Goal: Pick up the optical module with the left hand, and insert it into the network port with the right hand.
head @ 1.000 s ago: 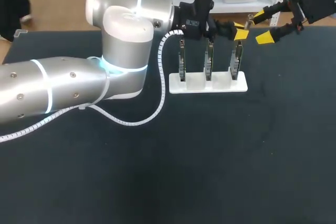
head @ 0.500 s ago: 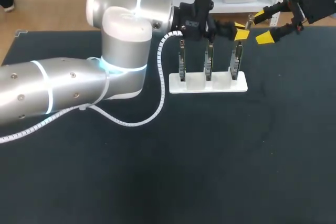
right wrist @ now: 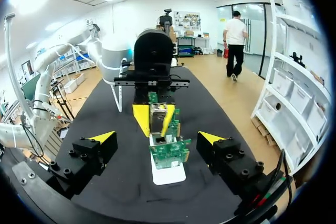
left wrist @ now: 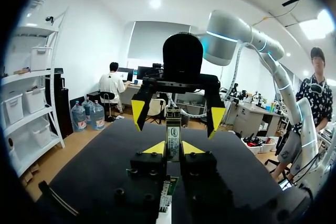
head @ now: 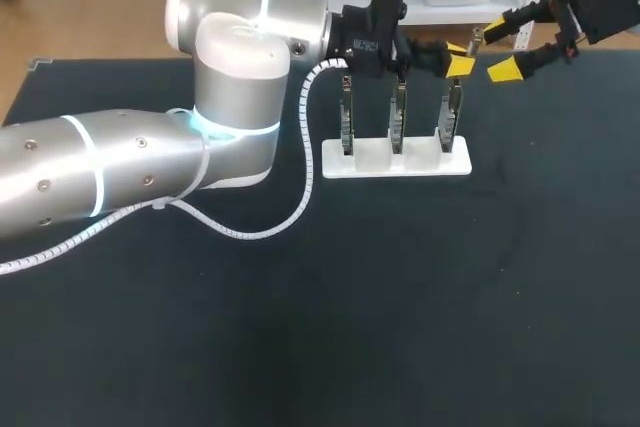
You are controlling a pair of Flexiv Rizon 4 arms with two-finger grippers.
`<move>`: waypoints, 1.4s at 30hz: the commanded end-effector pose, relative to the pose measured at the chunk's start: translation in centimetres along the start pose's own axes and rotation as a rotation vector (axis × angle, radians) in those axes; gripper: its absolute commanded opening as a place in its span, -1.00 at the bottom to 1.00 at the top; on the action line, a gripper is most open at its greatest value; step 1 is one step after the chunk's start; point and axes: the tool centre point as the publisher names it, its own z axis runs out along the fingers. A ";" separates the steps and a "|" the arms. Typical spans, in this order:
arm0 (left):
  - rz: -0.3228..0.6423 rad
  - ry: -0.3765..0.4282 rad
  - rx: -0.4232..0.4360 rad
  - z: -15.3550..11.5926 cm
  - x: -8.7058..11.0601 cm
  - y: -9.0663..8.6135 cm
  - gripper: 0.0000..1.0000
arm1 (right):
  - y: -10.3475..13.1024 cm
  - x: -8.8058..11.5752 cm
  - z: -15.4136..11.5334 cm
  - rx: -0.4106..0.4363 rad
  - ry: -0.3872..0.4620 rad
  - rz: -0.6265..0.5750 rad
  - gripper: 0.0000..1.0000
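- The left gripper (head: 458, 58) is seen in the upper right of the head view, at the end of the silver left arm (head: 150, 162) that enters from the left edge.
- In the left wrist view, the left gripper (left wrist: 172, 148) is closed narrowly on the optical module (left wrist: 172, 136), which is pinched from both sides between the yellow tips and stands out ahead of them.
- The right gripper (head: 500, 47) is placed in the upper right corner of the head view, just beside the left gripper. Its fingers are spread wide, and nothing is held.
- In the right wrist view, the right gripper (right wrist: 157, 137) is shown wide open, with the optical module (right wrist: 157, 116) held ahead of it in the left gripper (right wrist: 155, 120).
- Three green circuit boards (head: 398, 112) are stood upright in a white holder (head: 395, 162), just right of centre in the upper half of the head view and below both grippers.
- The holder rests on the dark table (head: 400, 297).
- The module is held in the air beyond the rightmost board, apart from it.
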 end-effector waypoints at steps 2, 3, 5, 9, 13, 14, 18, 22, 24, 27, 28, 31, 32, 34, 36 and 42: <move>0.001 -0.002 0.003 0.1 0.0 0.2 -1.00 | 0.4 0.4 -1.5 0.023 0.009 0.000 1.00; 0.001 -0.002 0.003 0.1 0.0 0.2 -1.00 | 0.4 0.4 -1.8 0.023 0.010 -0.001 1.00; 0.001 -0.002 0.003 0.1 0.0 0.2 -1.00 | 0.3 0.3 -2.1 0.026 0.011 -0.009 1.00; 0.001 -0.002 0.003 0.1 0.0 0.2 -1.00 | 0.0 -0.4 -2.6 0.018 -0.027 -0.030 1.00; 0.001 -0.002 0.003 0.1 0.0 0.2 -1.00 | -0.2 -0.9 -2.5 0.003 -0.038 -0.048 1.00; 0.001 -0.002 0.003 0.1 0.0 0.2 -1.00 | -0.2 -1.0 -2.4 -0.003 -0.046 -0.052 1.00; 0.001 -0.002 0.003 0.1 0.0 0.2 -1.00 | -0.2 -1.3 -1.3 -0.029 -0.047 -0.076 1.00; 0.001 -0.002 0.003 0.1 0.0 0.2 -1.00 | -0.5 -1.6 -0.6 -0.042 -0.059 -0.079 1.00; 0.001 -0.002 0.003 0.1 0.0 0.2 -1.00 | -0.5 -1.7 -0.4 -0.050 -0.064 -0.085 1.00; 0.001 -0.002 0.003 0.1 0.0 0.2 -1.00 | -0.6 -2.0 -0.1 -0.069 -0.063 -0.091 1.00; 0.001 -0.002 0.003 0.1 0.0 0.2 -1.00 | -0.6 -2.1 0.0 -0.074 -0.064 -0.093 1.00; 0.001 -0.002 0.003 0.1 0.0 0.2 -1.00 | -0.5 -2.3 0.2 -0.083 -0.066 -0.097 1.00; 0.001 -0.002 0.003 0.1 0.0 0.2 -1.00 | -0.5 -2.4 0.3 -0.086 -0.064 -0.098 1.00; 0.001 -0.002 0.003 0.1 0.0 0.2 -1.00 | -0.4 -2.7 0.3 -0.089 -0.061 -0.102 1.00; 0.001 -0.002 0.003 0.1 0.0 0.2 -1.00 | -0.2 -3.0 0.3 -0.090 -0.061 -0.106 1.00; 0.001 -0.002 0.003 0.1 0.0 0.2 -1.00 | 0.0 -3.3 0.4 -0.084 -0.062 -0.111 1.00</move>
